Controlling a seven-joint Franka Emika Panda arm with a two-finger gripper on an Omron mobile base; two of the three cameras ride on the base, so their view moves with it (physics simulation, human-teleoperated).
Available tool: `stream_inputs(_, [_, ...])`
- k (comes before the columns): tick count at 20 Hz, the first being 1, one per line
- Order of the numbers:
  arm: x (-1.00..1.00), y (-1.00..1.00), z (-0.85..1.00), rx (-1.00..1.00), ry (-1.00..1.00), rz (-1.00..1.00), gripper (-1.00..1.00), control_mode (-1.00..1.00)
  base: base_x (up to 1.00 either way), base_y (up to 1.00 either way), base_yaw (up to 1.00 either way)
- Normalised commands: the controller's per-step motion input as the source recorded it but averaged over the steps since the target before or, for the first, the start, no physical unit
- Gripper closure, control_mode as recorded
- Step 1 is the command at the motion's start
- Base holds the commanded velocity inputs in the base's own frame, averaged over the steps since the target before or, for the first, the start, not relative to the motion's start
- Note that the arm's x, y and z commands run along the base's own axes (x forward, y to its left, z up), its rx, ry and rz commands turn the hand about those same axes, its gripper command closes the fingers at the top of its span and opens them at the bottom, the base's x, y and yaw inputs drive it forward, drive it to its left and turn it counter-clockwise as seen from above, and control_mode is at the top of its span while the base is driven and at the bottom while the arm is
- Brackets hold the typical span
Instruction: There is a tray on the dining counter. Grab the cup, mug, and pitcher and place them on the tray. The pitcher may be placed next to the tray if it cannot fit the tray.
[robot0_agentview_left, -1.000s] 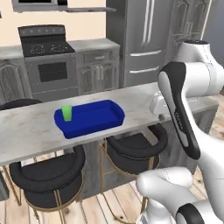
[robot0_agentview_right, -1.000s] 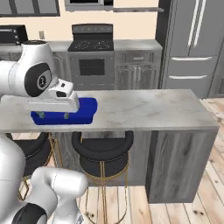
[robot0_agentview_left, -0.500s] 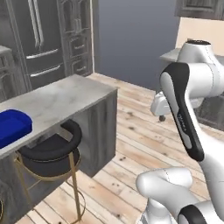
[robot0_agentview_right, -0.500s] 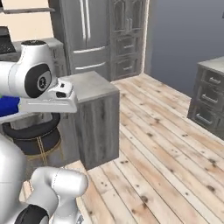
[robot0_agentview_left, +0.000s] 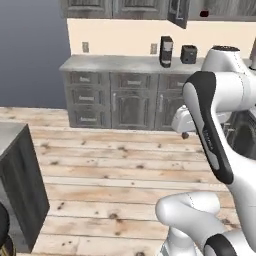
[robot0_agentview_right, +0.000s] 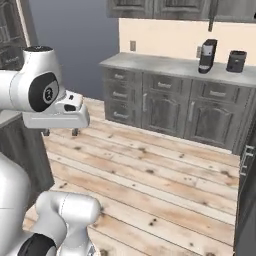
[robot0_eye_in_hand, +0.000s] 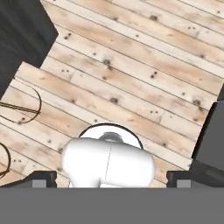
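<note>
My gripper (robot0_agentview_right: 60, 133) hangs open and empty over the wooden floor, above my shoulder; it also shows in the left base view (robot0_agentview_left: 184, 134). In the hand view the gripper (robot0_eye_in_hand: 111, 179) points down at floor planks, its two dark fingertips (robot0_eye_in_hand: 41, 178) far apart. The end of the dining counter (robot0_agentview_left: 10, 137) juts in at the left edge. A small dark red object (robot0_agentview_left: 204, 13) sits in an open upper cabinet, too small to identify. The tray, cup and pitcher are out of view.
Grey base cabinets (robot0_agentview_left: 125, 102) with a pale worktop line the far wall. On the worktop stand a black coffee machine (robot0_agentview_right: 207, 55) and a black box-shaped appliance (robot0_agentview_right: 236, 61). Wooden floor (robot0_agentview_right: 160, 185) lies open between me and them. Stool rings (robot0_eye_in_hand: 26, 105) show below.
The whole picture has swung as the base turned: the dining counter with the blue tray slid out to the left and the cabinet wall came into view. The gripper stayed open.
</note>
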Motion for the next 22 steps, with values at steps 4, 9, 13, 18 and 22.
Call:
stream_inputs(4, [0.00, 0.00, 0.00, 0.00, 0.00, 0.00, -1.00, 1.00, 0.08, 0.00, -0.87])
stream_inputs(9, [0.00, 0.00, 0.00, 0.00, 0.00, 0.00, -1.00, 1.00, 0.49, 0.31, -0.69])
stream_inputs(13, [0.00, 0.00, 0.00, 0.00, 0.00, 0.00, -1.00, 1.00, 0.91, 0.65, -0.46])
stream_inputs(18, [0.00, 0.00, 0.00, 0.00, 0.00, 0.00, -1.00, 1.00, 1.00, 0.27, -0.11])
stream_inputs(22, [0.00, 0.00, 0.00, 0.00, 0.00, 0.00, -1.00, 1.00, 1.00, 0.00, 0.00])
